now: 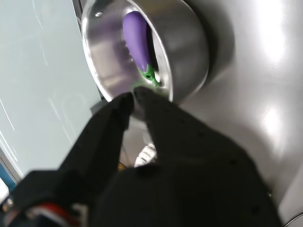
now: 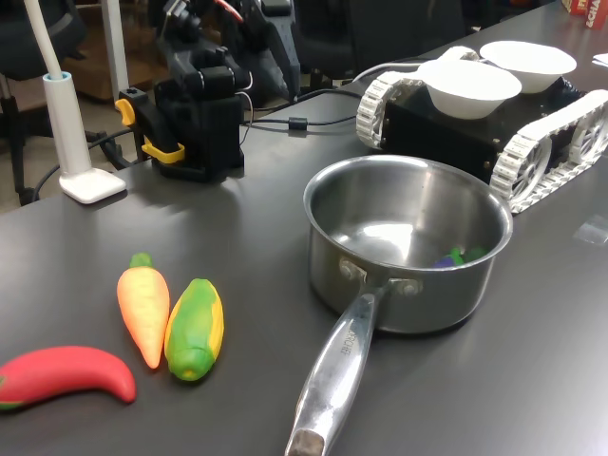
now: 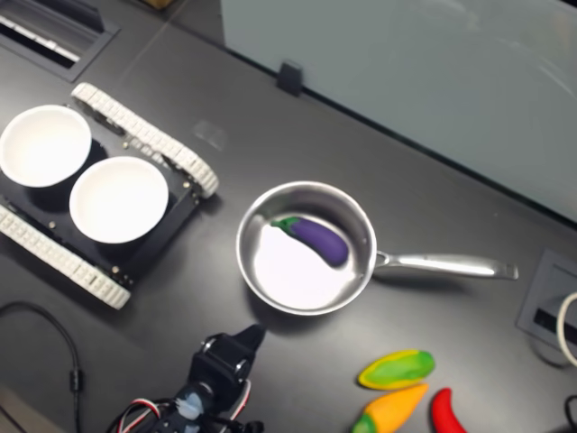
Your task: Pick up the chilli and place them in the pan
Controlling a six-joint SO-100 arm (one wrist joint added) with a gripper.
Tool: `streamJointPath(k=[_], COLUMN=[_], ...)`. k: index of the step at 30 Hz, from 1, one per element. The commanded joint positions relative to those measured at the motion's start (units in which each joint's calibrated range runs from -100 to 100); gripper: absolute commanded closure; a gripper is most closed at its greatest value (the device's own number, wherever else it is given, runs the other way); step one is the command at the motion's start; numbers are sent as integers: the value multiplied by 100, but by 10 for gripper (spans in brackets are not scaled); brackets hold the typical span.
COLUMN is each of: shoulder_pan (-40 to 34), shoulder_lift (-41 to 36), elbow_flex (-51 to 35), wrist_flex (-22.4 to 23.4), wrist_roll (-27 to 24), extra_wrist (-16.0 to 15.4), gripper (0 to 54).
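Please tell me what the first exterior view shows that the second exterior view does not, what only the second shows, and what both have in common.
Only the first exterior view shows the white lamp base and the arm's clamped black base. Only the second exterior view shows the whole purple eggplant in the pan, the gripper near the pan's rim, and the glass panel. Both exterior views show the pan, the chilli, the carrot, the corn, and two white bowls on a tracked vehicle.
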Motion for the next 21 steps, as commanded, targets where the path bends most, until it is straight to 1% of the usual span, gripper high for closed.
streamJointPath(k=[1, 11, 21], shoulder_pan=[181, 972, 1671], shoulder_lift=[460, 1042, 1843], elbow_flex=[-902, -1956, -2646], wrist_flex=[33, 59, 33], wrist_roll=[73, 210, 88], extra_wrist=[253, 279, 270], gripper=[536, 536, 536])
